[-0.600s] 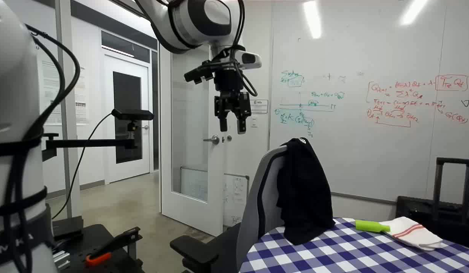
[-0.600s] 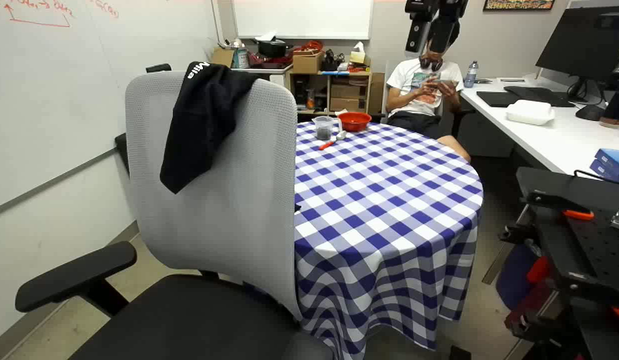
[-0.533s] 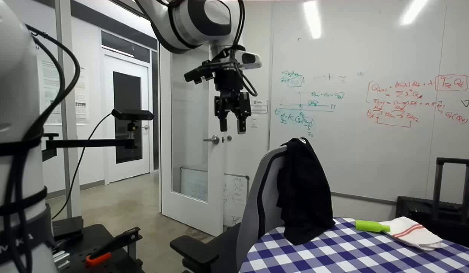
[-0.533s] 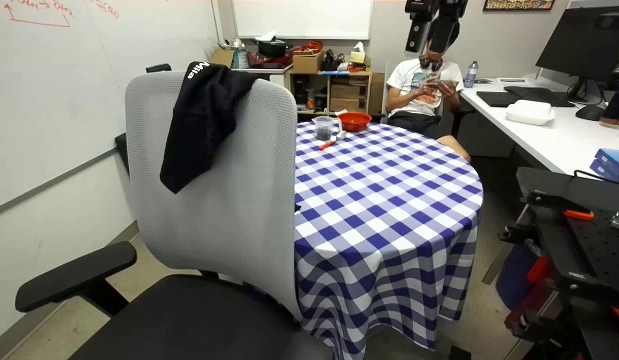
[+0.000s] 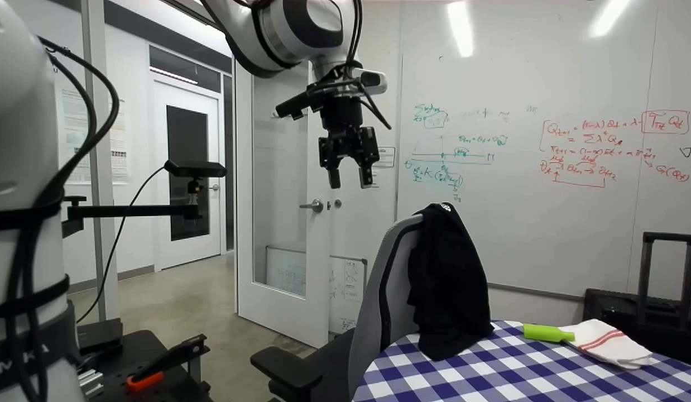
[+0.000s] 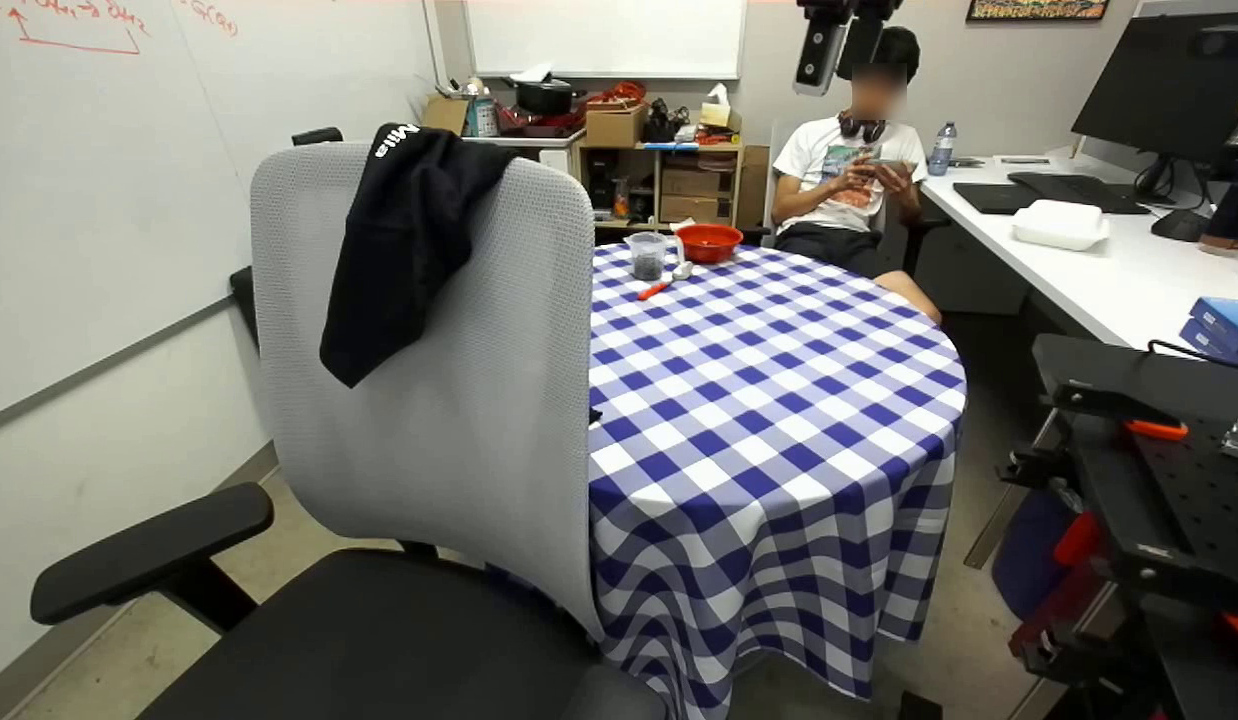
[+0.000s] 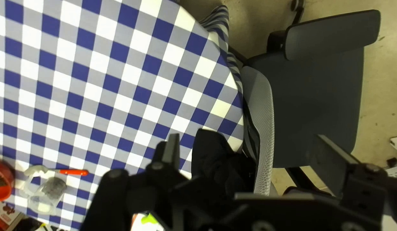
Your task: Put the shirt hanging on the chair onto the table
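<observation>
- The shirt (image 5: 449, 285) hangs over the top of the chair (image 6: 449, 420); its longer end, on the far side from the seat, seems to touch the tabletop (image 6: 779, 380).
- It should be light, soft and not fragile; I would pinch the fold at the top, then lift high before moving over.
- The end effector (image 5: 351, 181) is above and apart, fingers spread, nothing between them.
- An exterior view shows the seat-side end and white lettering (image 6: 396, 140); the wrist view shows neither clearly.
</observation>
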Controlling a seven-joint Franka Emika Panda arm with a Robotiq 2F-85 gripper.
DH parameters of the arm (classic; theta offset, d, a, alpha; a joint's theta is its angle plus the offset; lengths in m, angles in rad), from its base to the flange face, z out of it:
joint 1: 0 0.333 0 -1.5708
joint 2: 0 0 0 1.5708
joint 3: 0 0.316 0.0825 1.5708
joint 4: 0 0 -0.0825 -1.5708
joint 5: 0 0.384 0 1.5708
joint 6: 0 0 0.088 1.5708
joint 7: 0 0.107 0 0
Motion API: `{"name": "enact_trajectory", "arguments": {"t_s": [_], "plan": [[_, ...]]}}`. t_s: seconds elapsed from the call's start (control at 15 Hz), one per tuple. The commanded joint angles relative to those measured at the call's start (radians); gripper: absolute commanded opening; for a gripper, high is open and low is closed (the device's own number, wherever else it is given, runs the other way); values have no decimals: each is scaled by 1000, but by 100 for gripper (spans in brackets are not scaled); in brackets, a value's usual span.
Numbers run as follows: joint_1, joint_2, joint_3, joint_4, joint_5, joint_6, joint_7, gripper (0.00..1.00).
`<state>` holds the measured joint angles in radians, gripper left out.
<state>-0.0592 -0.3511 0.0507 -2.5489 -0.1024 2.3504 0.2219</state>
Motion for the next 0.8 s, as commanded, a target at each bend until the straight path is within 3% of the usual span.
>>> {"name": "enact_trajectory", "arguments": {"t_s": [0.0, 0.2, 0.6, 0.73], "plan": [[-26, 78, 50, 100, -150, 19, 48, 100], [-32, 146, 85, 183, -259, 64, 149, 100], [-2, 282, 98, 354, -325, 139, 321, 100], [7, 330, 96, 408, -399, 158, 390, 100]]}}
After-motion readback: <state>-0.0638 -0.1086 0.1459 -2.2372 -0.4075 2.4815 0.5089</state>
